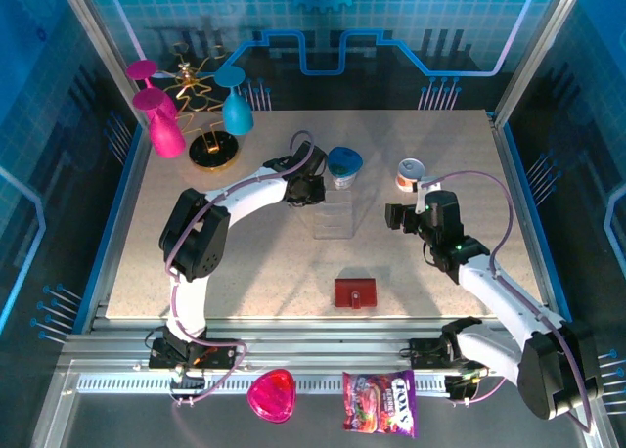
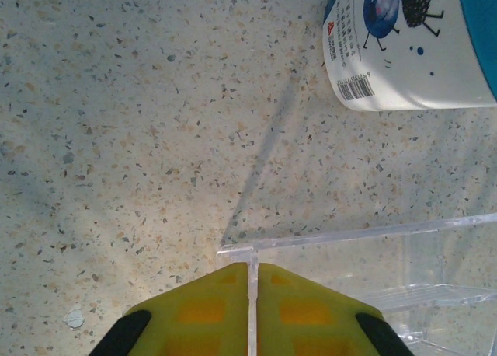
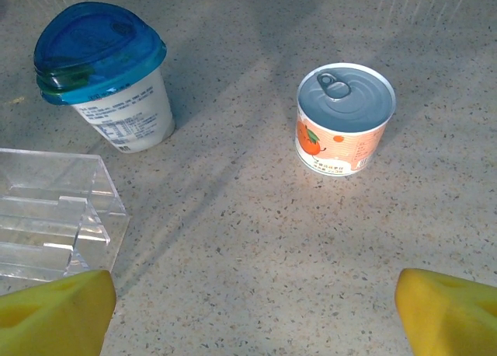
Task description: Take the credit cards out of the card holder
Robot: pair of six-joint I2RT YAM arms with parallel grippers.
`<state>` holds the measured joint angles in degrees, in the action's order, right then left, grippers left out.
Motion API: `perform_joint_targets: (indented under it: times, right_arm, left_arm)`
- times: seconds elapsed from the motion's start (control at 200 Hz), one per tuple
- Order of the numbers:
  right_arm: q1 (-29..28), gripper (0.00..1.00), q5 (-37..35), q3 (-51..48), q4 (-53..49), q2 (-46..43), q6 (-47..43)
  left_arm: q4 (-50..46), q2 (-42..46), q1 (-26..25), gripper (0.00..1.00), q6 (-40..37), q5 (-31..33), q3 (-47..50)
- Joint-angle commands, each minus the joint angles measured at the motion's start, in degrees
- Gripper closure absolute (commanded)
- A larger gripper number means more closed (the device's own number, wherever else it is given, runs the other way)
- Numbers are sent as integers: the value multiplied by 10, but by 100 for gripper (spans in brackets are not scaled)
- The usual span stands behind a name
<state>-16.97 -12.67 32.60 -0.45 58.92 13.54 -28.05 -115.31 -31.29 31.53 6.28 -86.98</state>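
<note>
Speckled tabletop (image 1: 245,262): left tool (image 2: 252,294) tight on empty clear tray (image 1: 333,216), right tool (image 3: 252,313) wide, card holder (image 1: 354,292) closed.

Card holder (image 1: 355,292): small dark red rectangle; closed; flat on table (image 1: 245,262), near front edge, centre-right.

Dark red card holder (image 1: 354,292), speckled beige table (image 1: 245,272)

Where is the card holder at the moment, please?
In the top view, the card holder lies near the table's front edge, about centre, nearer than the clear tray.
</note>
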Motion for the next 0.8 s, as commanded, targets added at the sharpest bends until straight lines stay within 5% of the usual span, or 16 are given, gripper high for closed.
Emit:
perform_joint_targets:
  times: [0.0, 0.795]
  right_arm:
    - [-7, 6, -1, -2, -5, -14, 10]
    - [-45, 10, 116, 61, -181, -14, 94]
  left_arm:
    - [-7, 3, -4, 91, 1, 7, -13]
    - [8, 78, -7, 83, -8, -5, 36]
